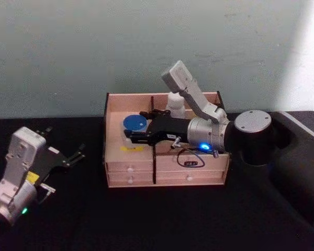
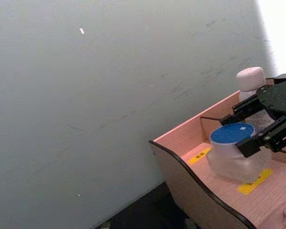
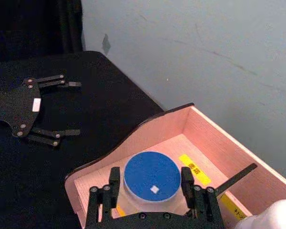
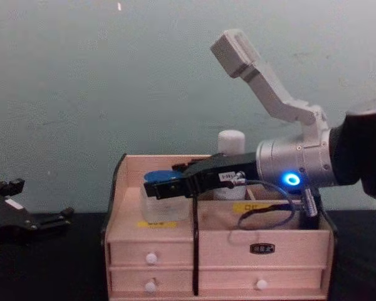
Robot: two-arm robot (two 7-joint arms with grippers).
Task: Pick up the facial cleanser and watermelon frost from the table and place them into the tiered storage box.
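Two containers (image 1: 134,127) (image 1: 175,103) in one box (image 1: 131,170)

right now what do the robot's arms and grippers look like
Both arms are silver-grey with pale angular links. The right arm has a black joint, a glowing blue ring and a looped black cable. Both the left gripper and right gripper are black with thin fingers.

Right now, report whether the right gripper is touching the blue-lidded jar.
Cannot tell. In the right wrist view the right gripper straddles the blue-lidded jar, fingers tight beside it, with neither contact nor gap plain.
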